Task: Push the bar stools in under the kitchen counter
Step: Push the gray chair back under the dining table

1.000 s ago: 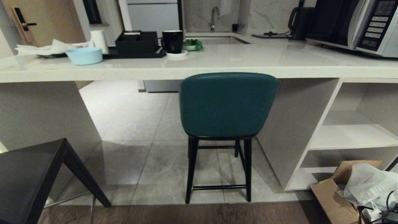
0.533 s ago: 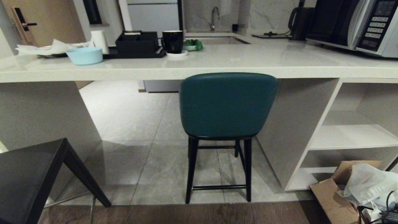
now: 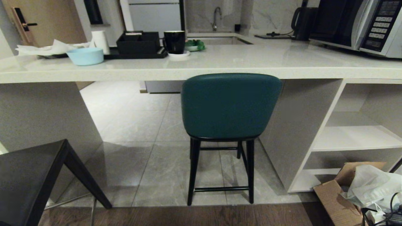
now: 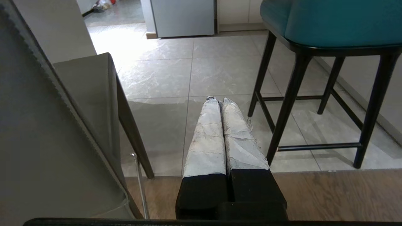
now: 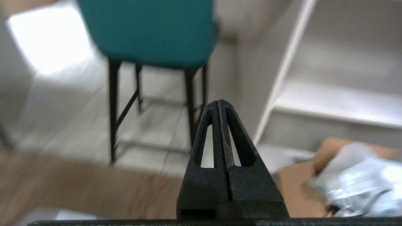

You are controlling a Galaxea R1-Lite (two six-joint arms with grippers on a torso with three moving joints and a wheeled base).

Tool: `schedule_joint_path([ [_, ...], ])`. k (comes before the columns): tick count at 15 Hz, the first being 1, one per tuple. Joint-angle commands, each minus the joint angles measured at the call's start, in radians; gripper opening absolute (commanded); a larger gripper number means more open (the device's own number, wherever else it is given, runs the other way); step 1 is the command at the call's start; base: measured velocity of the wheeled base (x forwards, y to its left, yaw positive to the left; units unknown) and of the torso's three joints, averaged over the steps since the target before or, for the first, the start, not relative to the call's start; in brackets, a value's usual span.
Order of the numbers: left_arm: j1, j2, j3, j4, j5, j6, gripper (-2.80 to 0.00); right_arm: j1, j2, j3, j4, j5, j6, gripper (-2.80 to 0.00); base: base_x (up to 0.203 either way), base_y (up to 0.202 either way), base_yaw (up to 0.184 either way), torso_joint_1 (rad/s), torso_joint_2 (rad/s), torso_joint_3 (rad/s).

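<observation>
Two bar stools face you: the teal stool (image 3: pixel 230 106) stands with its back at the front edge of the kitchen counter (image 3: pixel 201 67), near the white shelving (image 3: pixel 355 138), while the dark grey stool (image 3: pixel 28 175) sits clear of the counter, by its left panel. Your left gripper (image 4: pixel 219 101) and right gripper (image 5: pixel 219 102) both hang pinched together, empty, above the floor.

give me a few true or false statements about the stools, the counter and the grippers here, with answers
1. The teal stool stands on the tiled floor with its back at the kitchen counter edge. True.
2. The dark grey stool is tucked under the counter. False: it stands out in front, at the near left.
3. The left gripper is shut and holds nothing. True.
4. The right gripper clamps a teal stool leg. False: it is shut on nothing, clear of the stool.
5. A microwave sits on the counter. True.
</observation>
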Motion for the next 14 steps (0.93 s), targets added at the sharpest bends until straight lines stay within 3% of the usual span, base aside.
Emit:
schedule_joint_path([
  [1, 0.0, 0.0, 0.021, 0.015, 0.007, -0.001, -2.8, 0.003, -0.1, 0.167, -0.03, -0.014, -0.002, -2.8, 0.0, 0.0, 0.0, 0.0, 0.0, 0.0],
  [2, 0.0, 0.001, 0.019, 0.037, 0.01, -0.003, -2.8, 0.002, -0.111, 0.213, -0.07, -0.11, 0.05, -2.8, 0.0, 0.0, 0.0, 0.0, 0.0, 0.0],
  [3, 0.0, 0.0, 0.019, 0.03, 0.009, 0.003, -2.8, -0.001, -0.118, 0.233, -0.092, -0.163, 0.134, -2.8, 0.0, 0.0, 0.0, 0.0, 0.0, 0.0],
  [4, 0.0, 0.001, 0.019, 0.03, 0.004, 0.006, -2.8, -0.002, -0.122, 0.241, -0.101, -0.188, 0.151, -2.8, 0.0, 0.0, 0.0, 0.0, 0.0, 0.0],
  [5, 0.0, 0.0, 0.019, 0.03, 0.004, 0.004, -2.8, -0.002, -0.122, 0.243, -0.085, -0.186, 0.119, -2.8, 0.0, 0.0, 0.0, 0.0, 0.0, 0.0],
  [7, 0.0, 0.001, 0.02, 0.029, 0.005, 0.003, -2.8, -0.003, -0.122, 0.242, -0.052, -0.14, -0.02, -2.8, 0.0, 0.0, 0.0, 0.0, 0.0, 0.0],
  [11, 0.0, 0.0, 0.021, 0.032, 0.005, 0.001, -2.8, -0.004, -0.122, 0.241, -0.05, -0.126, -0.004, -2.8, -0.012, 0.0, -0.001, 0.002, 0.0, 0.001],
  [14, 0.0, 0.001, 0.021, 0.03, 0.011, -0.024, -2.8, -0.003, -0.122, 0.241, -0.049, -0.134, 0.003, -2.8, -0.177, 0.0, -0.001, 0.002, 0.0, 0.002],
])
